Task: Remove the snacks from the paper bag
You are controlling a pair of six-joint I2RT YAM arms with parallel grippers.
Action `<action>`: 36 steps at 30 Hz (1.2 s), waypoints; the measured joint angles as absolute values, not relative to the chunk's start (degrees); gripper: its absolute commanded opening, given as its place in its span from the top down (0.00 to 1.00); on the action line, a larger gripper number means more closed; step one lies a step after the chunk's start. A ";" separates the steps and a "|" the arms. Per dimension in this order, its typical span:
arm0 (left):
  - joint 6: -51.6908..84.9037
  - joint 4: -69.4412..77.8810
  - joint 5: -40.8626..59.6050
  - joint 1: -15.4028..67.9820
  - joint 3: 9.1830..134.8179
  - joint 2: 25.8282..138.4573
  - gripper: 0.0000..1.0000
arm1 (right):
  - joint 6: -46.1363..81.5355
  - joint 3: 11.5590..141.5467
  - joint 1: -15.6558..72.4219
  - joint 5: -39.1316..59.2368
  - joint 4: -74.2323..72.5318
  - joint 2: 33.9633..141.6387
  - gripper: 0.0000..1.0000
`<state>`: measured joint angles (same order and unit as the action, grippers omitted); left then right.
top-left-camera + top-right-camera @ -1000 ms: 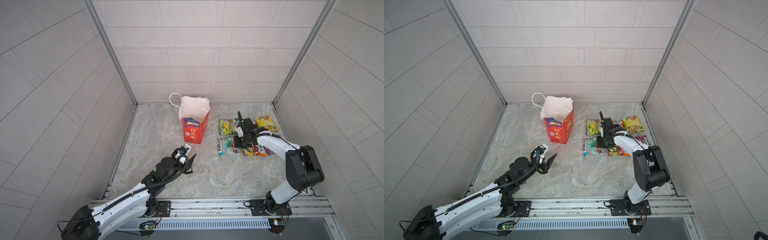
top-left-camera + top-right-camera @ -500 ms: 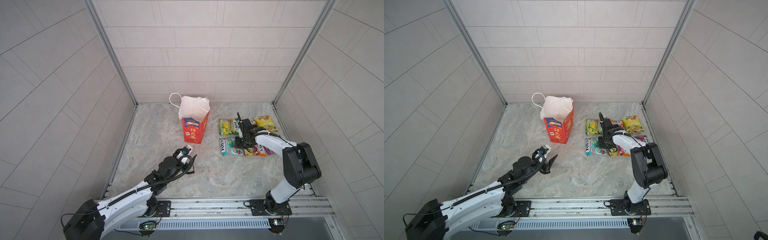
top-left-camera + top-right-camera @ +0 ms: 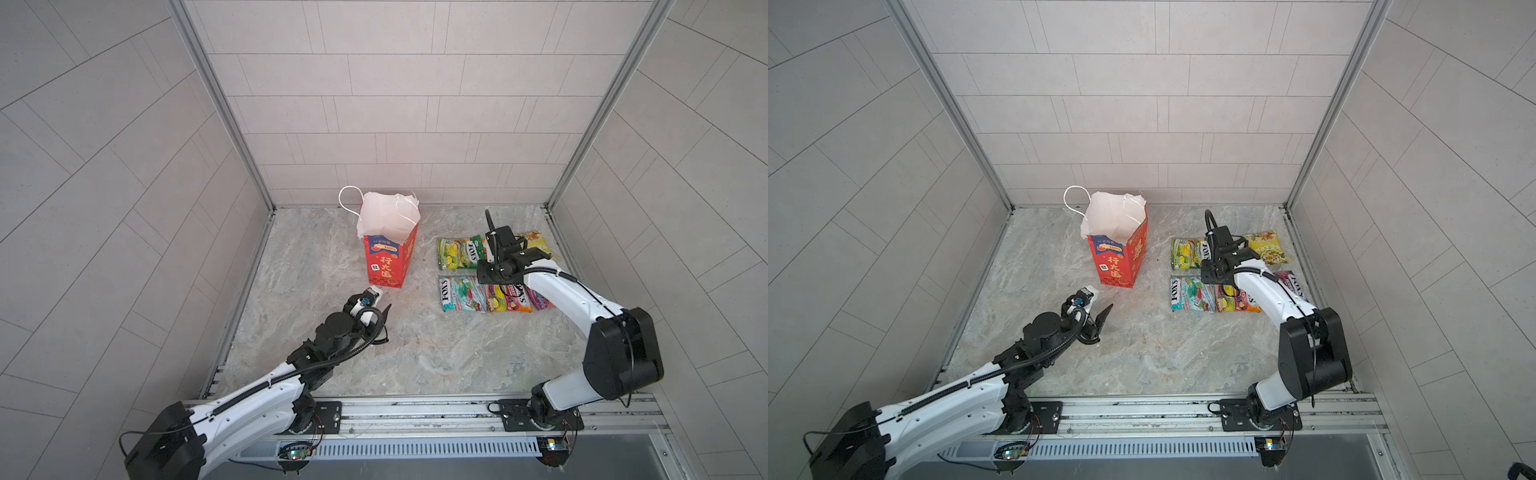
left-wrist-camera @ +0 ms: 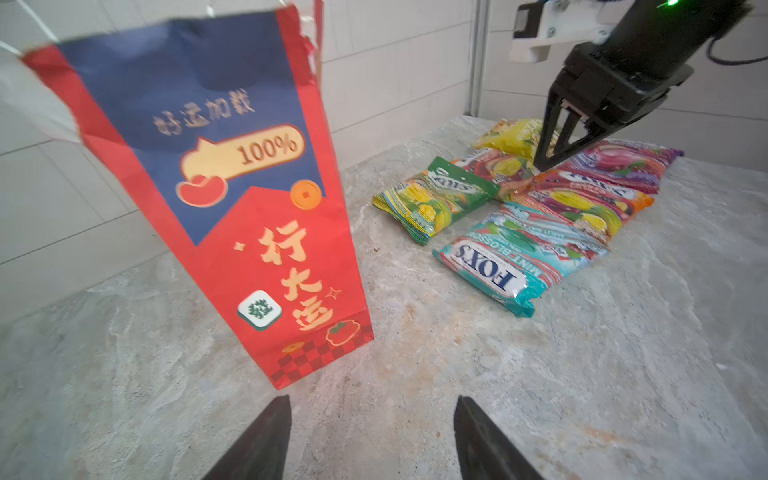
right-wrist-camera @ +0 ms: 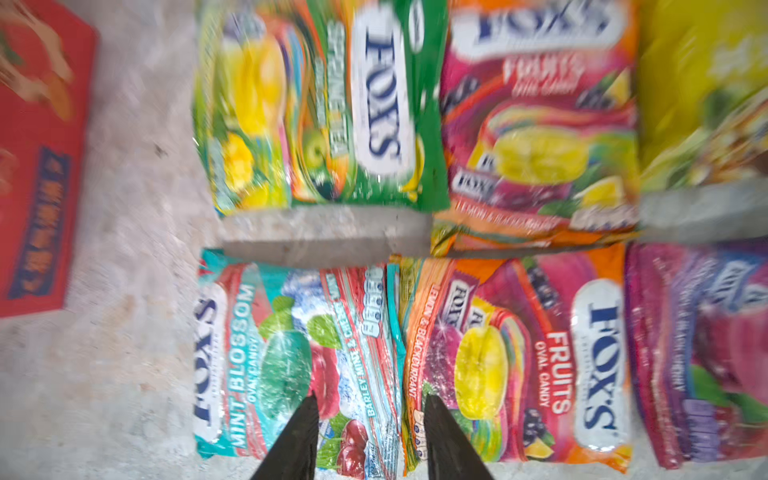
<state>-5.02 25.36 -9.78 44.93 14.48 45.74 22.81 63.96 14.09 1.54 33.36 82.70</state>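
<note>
Black tips of the right claw (image 5: pixel 371 399) stand apart with nothing between them: released. It hangs low over the seam where the blue packet (image 5: pixel 270 353) meets the orange packet (image 5: pixel 519 365) in the near row.

Six packets (image 3: pixel 459 294) lie flat in two rows of three, most long axes running across toward the bag (image 3: pixel 388 266), neighbours touching or nearly so.

Left claw (image 4: pixel 372 401) is likewise spread and empty. It sits low over the tabletop (image 3: pixel 415 353), pointed at the bag's front face, near but apart. It is the nearer arm to the bag.

Bag is upright with its mouth open, on the left arm's side of the packets. Its inside is white, and no packet shows in both top views.

Judgement: unpacking looks finished; the right claw need only lift clear.

Grey marbled top, pale tiled walls (image 3: pixel 415 104) on three sides.
</note>
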 measured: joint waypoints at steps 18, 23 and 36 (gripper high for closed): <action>-3.49 31.48 -45.60 32.88 19.49 46.78 0.00 | 17.67 22.39 15.11 -17.65 -20.69 47.16 0.01; -4.45 33.19 -49.63 27.40 15.40 52.53 0.00 | 14.79 13.61 15.29 -25.47 -25.28 42.37 0.01; -4.91 42.87 -47.70 19.03 16.58 78.59 0.00 | 6.72 9.85 15.73 -34.04 -40.12 61.10 0.00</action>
